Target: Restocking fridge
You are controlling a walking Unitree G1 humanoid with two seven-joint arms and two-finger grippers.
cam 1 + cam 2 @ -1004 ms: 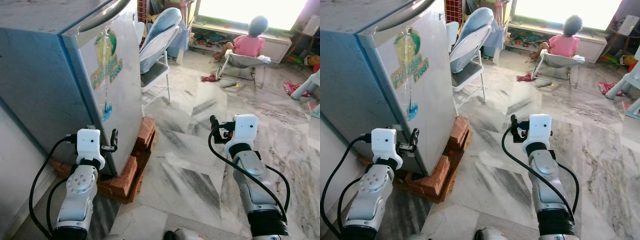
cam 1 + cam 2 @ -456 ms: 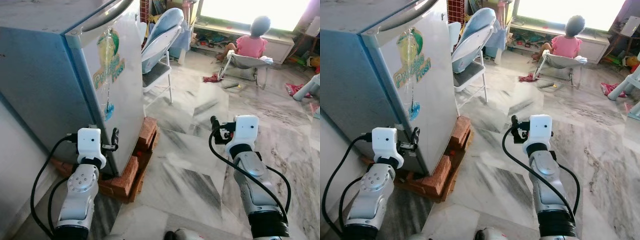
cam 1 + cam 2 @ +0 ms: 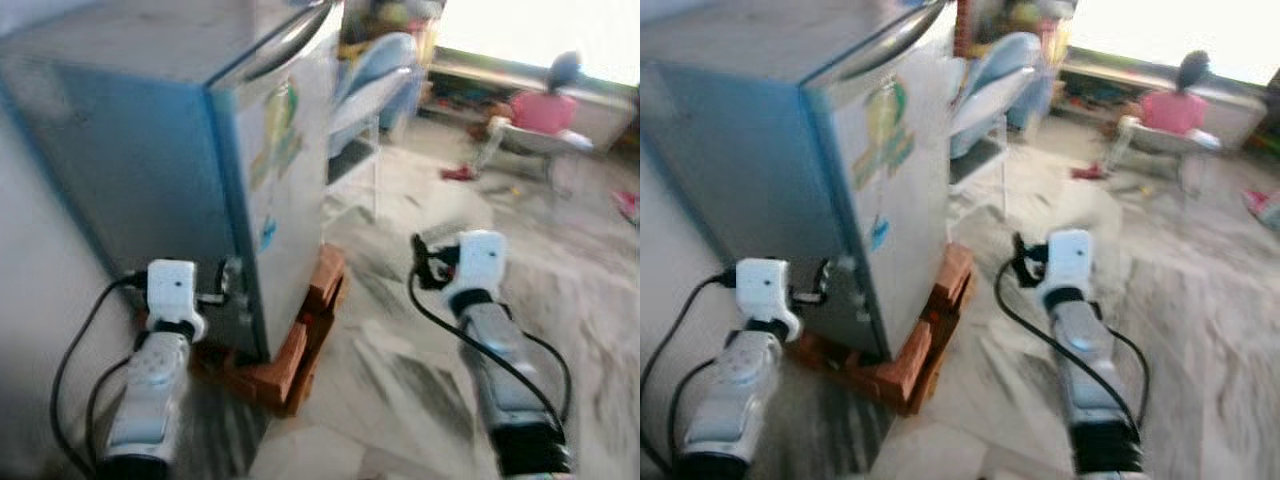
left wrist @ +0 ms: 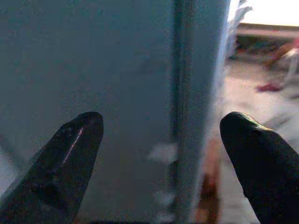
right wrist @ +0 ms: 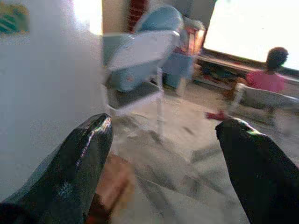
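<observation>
Since the earlier frames the whole picture has slid and blurred, so the camera has swung leftward; the fridge now stands nearer the middle of the head views, while both arms keep much the same pose.

Left pincer (image 3: 232, 283) is held low against the fridge (image 3: 150, 170), just beside its front lower corner. Seen from the left wrist, its two black fingers (image 4: 70, 154) are spread wide and hold nothing, and they frame the vertical seam where the blue-grey side wall meets the door edge. Whether a fingertip touches the metal cannot be told.

That fridge is a boxy, smooth-sided cabinet with a blue side, a pale door bearing a green and yellow sticker (image 3: 283, 135), and a curved grey handle (image 3: 895, 32) along the top edge. It rests on a rough base of red bricks (image 3: 300, 340) on the floor.

Right pincer (image 3: 1019, 262) hangs over the marble floor (image 3: 400, 400), well apart from the fridge door. Its glossy, rounded fingers (image 5: 79, 163) are spread apart and empty.

Beyond stands a light blue folding chair (image 5: 140, 56) with a thin white metal frame. At the far edge of the veined, polished floor a person (image 3: 1178, 100) in a pink top sits facing a bright TV screen.
</observation>
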